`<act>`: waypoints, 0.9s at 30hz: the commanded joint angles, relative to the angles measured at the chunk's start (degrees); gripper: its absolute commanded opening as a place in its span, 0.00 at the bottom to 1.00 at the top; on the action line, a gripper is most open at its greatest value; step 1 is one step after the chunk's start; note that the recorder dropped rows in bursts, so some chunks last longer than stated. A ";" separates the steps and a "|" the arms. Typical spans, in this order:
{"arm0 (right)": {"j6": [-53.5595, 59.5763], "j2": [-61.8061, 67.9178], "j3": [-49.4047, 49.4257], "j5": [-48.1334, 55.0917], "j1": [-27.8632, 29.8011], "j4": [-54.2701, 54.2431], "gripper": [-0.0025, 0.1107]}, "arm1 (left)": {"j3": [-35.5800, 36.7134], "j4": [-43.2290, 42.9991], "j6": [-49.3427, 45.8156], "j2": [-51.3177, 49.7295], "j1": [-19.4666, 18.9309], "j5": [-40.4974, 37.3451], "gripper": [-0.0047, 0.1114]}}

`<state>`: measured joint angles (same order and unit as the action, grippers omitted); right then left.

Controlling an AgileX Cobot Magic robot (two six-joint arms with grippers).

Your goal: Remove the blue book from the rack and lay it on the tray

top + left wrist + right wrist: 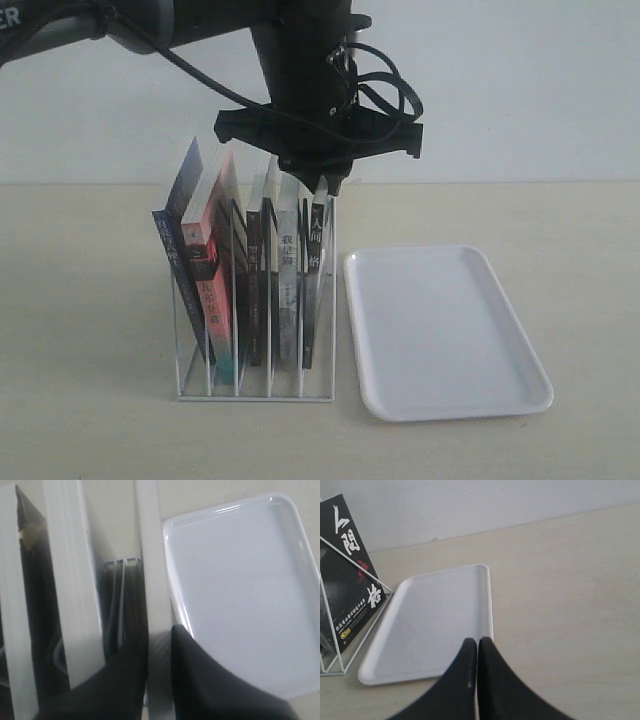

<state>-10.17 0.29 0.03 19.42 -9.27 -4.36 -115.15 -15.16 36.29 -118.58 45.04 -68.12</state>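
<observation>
The white wire rack (255,397) holds several upright books. The blue book (170,258) leans in the far-left slot, showing its dark blue spine. My left gripper (325,188) hangs over the rack's right end, far from the blue book. In the left wrist view its fingers (200,680) press both sides of the white top edge of the rightmost black-spined book (150,555), so the left gripper (160,645) is shut on it. The white tray (440,320) lies flat to the right of the rack. My right gripper (478,642) is shut and empty, not over the tray.
The black-covered book with white characters (350,580) stands inside the rack's wires (357,630), right beside the tray (240,580). A pink-red-spined book (212,290) and black-spined books (254,290) fill the slots between. A pale wall stands behind the beige table (560,250).
</observation>
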 commanded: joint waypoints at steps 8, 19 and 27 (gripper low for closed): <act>0.17 -0.29 -0.03 -0.52 0.15 0.13 0.02 | -0.21 0.61 -0.37 4.33 0.10 -1.84 0.33; 0.17 -0.29 -0.03 -0.52 0.15 0.13 0.02 | 4.22 -3.42 -3.68 16.56 0.10 -1.84 0.33; 0.17 -0.29 -0.03 -0.52 0.15 0.13 0.02 | 15.07 -12.88 -0.28 21.89 -0.46 -1.84 0.33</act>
<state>-10.17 0.29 0.03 19.42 -9.27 -4.42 -102.62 -25.31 33.65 -98.08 45.04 -69.84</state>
